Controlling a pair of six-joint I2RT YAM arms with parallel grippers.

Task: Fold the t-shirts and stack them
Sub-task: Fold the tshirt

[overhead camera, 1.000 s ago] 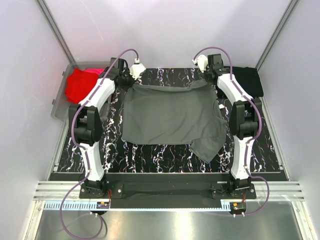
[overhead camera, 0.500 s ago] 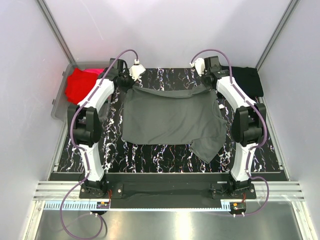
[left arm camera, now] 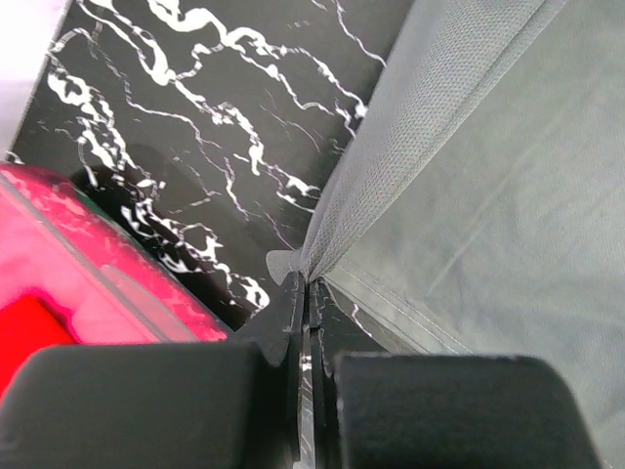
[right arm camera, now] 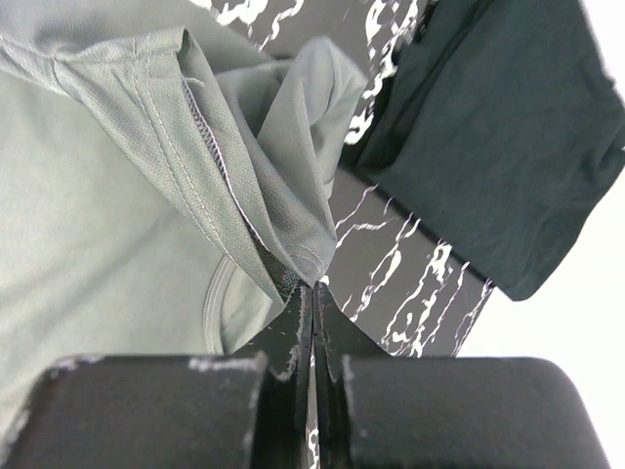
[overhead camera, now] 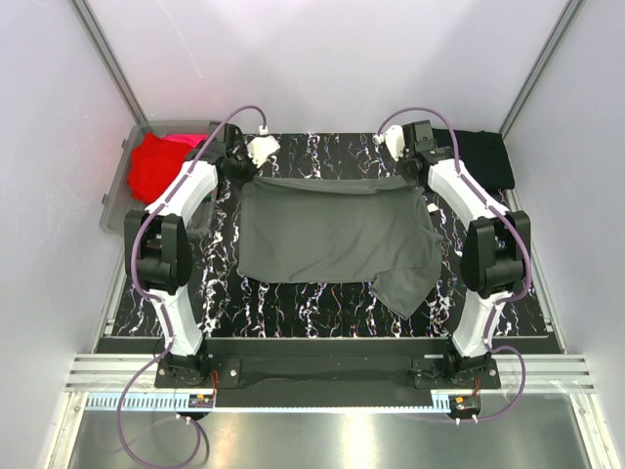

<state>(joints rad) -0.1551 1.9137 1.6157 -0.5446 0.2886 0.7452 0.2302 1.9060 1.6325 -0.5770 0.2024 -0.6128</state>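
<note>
The dark grey t-shirt (overhead camera: 327,230) lay spread in the middle of the black marbled worktop (overhead camera: 293,303). Its long axis ran left to right across the worktop, and its far edge was pulled into a taut line between the two arms. The left fingers (left arm camera: 280,330) were pressed together on the far left corner of that edge, with a thin fold of grey cloth pinched between their tips. The right fingers (right arm camera: 293,327) were likewise clamped on the far right corner, where the fabric bunched into several hemmed folds. The near edge rested flat on the worktop. At the near right corner a flap that looked like a sleeve (overhead camera: 402,285) stuck out toward the arm bases. I could not tell which way the collar faced. A black t-shirt (overhead camera: 485,156) lay folded on the far right corner of the worktop, just beyond the right arm (overhead camera: 459,191) and apart from the grey one. A red t-shirt (overhead camera: 151,166) sat in a clear bin (overhead camera: 110,213) off the far left edge, beside the left arm (overhead camera: 190,191).
</note>
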